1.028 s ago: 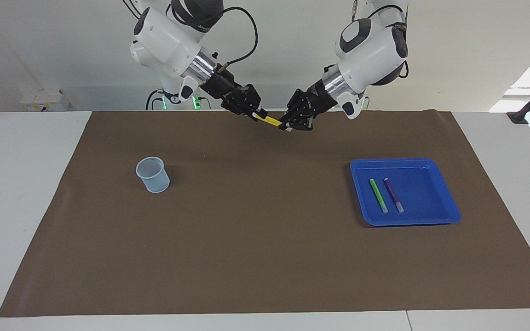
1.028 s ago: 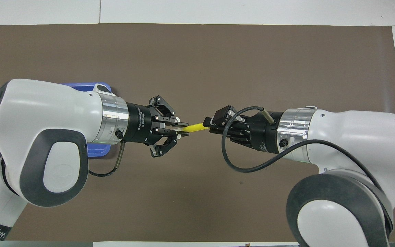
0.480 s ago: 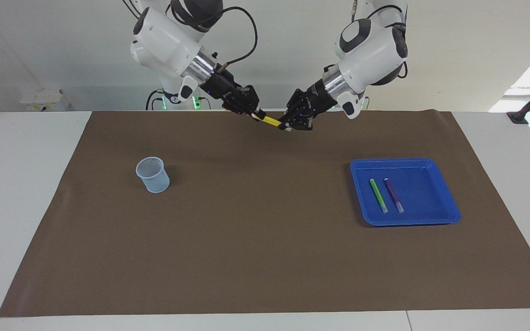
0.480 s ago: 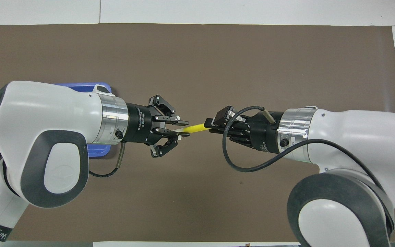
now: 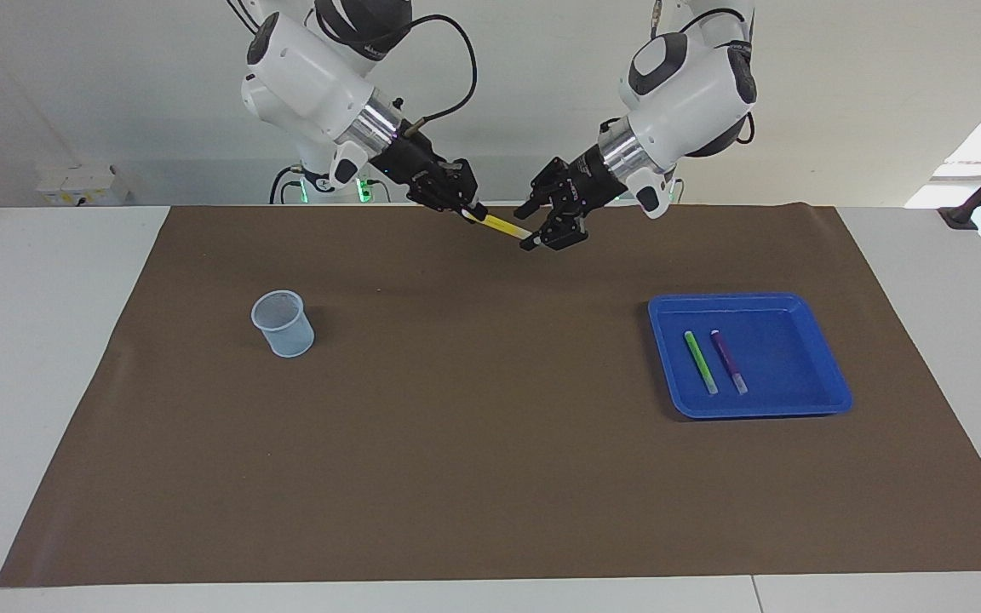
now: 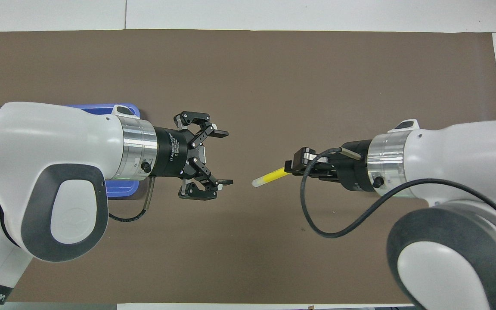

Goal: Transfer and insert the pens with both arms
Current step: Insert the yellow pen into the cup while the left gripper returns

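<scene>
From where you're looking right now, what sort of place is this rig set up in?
Probably a robotics lab test bench: a white table under a brown mat, a bare white wall, and staged props, a blue tray and a clear cup.

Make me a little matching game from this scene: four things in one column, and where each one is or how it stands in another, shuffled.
Things:
1. slim yellow marker pen
2. slim green marker pen
3. left claw
4. clear plastic cup

Places or states:
A. lying in the blue plastic tray, beside the slim purple marker pen
B. open, holding nothing
C. standing upright on the brown mat, toward the right arm's end
D. gripped in the shut right claw

Pairs: 1-D, 2-A, 3-B, 4-C
</scene>
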`<state>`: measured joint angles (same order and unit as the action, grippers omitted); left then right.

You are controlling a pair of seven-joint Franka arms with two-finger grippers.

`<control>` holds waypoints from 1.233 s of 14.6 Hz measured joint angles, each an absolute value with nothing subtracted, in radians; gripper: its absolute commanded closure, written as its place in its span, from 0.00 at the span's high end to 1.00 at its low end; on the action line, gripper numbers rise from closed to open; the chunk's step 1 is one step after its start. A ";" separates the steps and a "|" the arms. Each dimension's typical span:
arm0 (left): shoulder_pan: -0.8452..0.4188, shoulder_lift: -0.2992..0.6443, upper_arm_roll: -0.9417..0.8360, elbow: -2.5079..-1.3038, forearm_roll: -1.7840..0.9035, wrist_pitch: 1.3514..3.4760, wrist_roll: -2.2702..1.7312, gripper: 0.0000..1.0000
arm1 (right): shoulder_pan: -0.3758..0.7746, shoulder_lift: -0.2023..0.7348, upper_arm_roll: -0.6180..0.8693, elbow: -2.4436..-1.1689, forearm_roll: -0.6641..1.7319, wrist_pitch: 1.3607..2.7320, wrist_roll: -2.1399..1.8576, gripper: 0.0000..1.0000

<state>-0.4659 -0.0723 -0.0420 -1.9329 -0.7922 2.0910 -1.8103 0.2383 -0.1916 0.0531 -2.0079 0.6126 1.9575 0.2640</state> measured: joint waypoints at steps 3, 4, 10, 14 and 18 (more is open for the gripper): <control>-0.458 -0.072 -0.034 -1.935 -0.791 2.092 -1.805 1.00 | 0.087 -0.201 0.043 -1.940 0.404 1.791 0.032 0.00; -0.450 -0.072 -0.033 -1.936 -0.786 2.092 -1.791 1.00 | 0.047 -0.201 0.040 -1.928 0.339 1.766 -0.053 0.00; -0.334 -0.073 -0.027 -1.955 -0.702 2.092 -1.567 1.00 | 0.027 -0.181 0.055 -1.965 0.038 1.817 -0.180 0.00; -0.214 -0.078 -0.025 -1.999 -0.606 2.091 -1.367 1.00 | -0.002 -0.144 0.051 -2.042 0.004 1.885 -0.208 0.00; -0.124 -0.081 -0.024 -2.028 -0.559 2.087 -1.129 1.00 | -0.055 -0.105 0.049 -2.065 0.004 1.936 -0.261 0.00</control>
<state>-0.1241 -0.0806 -0.0243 -2.0278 -0.5594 2.0871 -1.1293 -0.0549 -0.1048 0.0489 -2.0654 0.0036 1.9360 -0.2611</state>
